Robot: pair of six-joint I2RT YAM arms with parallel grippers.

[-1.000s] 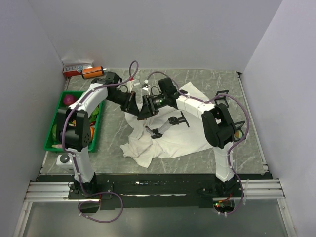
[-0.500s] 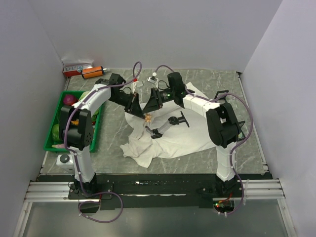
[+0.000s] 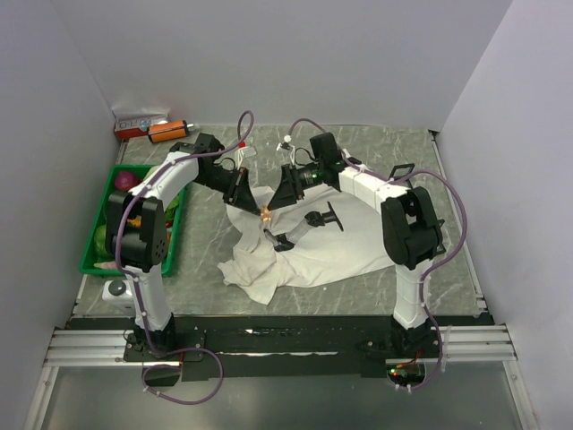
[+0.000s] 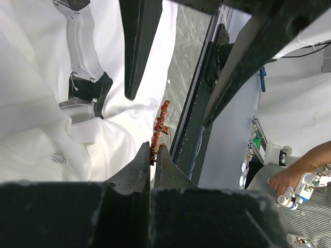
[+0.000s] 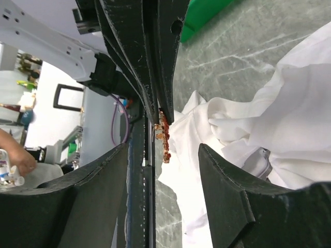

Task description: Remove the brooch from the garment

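Note:
The brooch (image 3: 267, 213) is a tiny orange-gold trinket held just above the crumpled white garment (image 3: 313, 255). My left gripper (image 3: 256, 204) is shut on its upper end. In the left wrist view the jaws (image 4: 154, 150) pinch the brooch (image 4: 161, 124), with the garment (image 4: 41, 103) behind it. My right gripper (image 3: 276, 204) faces the left one, open. In the right wrist view its fingers (image 5: 164, 149) stand wide on either side of the hanging brooch (image 5: 164, 138) without touching it. No cloth shows on the brooch there.
A black-and-white handled tool (image 3: 306, 224) lies on the garment near the brooch. A green basket (image 3: 97, 260) of fruit stands at the left. An orange-and-black cylinder (image 3: 166, 131) and a small box (image 3: 139, 120) sit at the back left corner.
The right gripper has opened and drawn back to the right from the left gripper. The brooch, hidden between them a second ago, now shows in the left jaws.

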